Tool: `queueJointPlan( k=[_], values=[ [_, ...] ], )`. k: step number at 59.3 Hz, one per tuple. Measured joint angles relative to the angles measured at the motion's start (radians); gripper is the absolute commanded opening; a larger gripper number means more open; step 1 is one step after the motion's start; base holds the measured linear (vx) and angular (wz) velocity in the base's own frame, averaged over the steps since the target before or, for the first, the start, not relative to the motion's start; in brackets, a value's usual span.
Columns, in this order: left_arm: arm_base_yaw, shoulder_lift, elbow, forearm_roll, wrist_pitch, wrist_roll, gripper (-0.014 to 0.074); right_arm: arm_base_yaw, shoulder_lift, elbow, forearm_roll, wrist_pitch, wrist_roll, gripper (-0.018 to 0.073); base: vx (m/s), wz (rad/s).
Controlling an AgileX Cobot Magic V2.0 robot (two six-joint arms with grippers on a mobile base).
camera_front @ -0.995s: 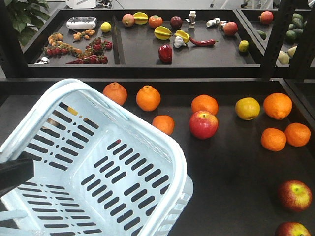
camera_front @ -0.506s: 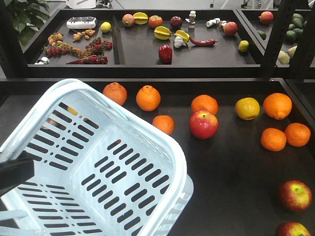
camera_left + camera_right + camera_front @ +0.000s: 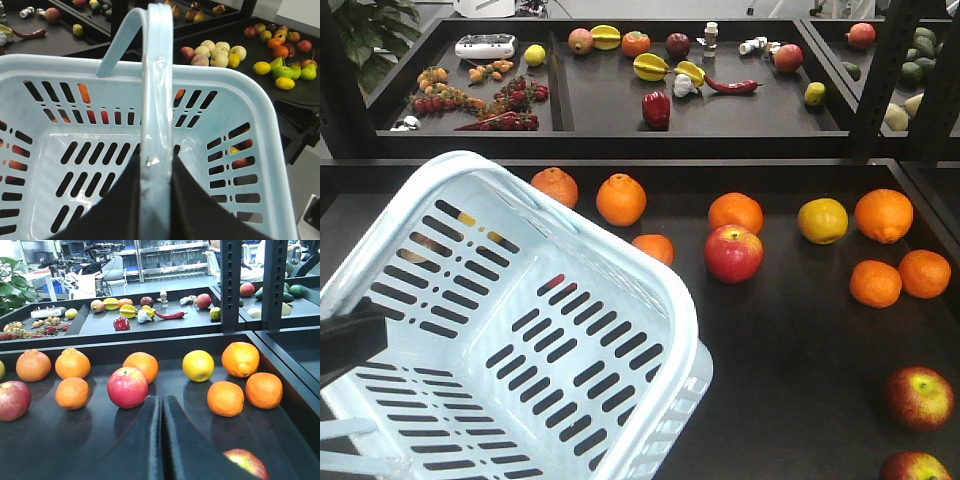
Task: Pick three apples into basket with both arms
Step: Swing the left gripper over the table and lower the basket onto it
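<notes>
Black tabletop with a raised rim fills the view, with open room at front middle, right of the basket. The basket sits tilted at front left, its handle clamped by the left hand. All apples lie outside it: the middle apple among oranges, two corner apples front right. Low over the tabletop hovers the right hand, fingers pressed together on nothing.
</notes>
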Motion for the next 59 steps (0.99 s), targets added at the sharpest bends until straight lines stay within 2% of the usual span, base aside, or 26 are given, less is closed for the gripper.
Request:
queueJointPlan(
  k=[23, 42, 50, 59],
  values=[
    [0.0, 0.0, 0.0, -0.035, -0.049, 0.0, -0.0006, 0.0, 0.0, 0.0, 0.0, 0.0, 0.0, -0.0005, 0.0, 0.0],
    [0.0, 0.089, -0.033, -0.167, -0.066, 0.013, -0.0006, 0.0, 0.0, 0.0, 0.0, 0.0, 0.0, -0.0005, 0.0, 0.0],
    [0.0, 0.202, -0.102, -0.211, -0.042, 0.108, -0.0006, 0.0, 0.0, 0.0, 0.0, 0.0, 0.0, -0.0005, 0.0, 0.0],
    [0.0, 0.38, -0.218, -0.288, 0.001, 0.313, -0.0006, 0.0, 0.0, 0.0, 0.0, 0.0, 0.0, -0.0005, 0.0, 0.0]
  ],
)
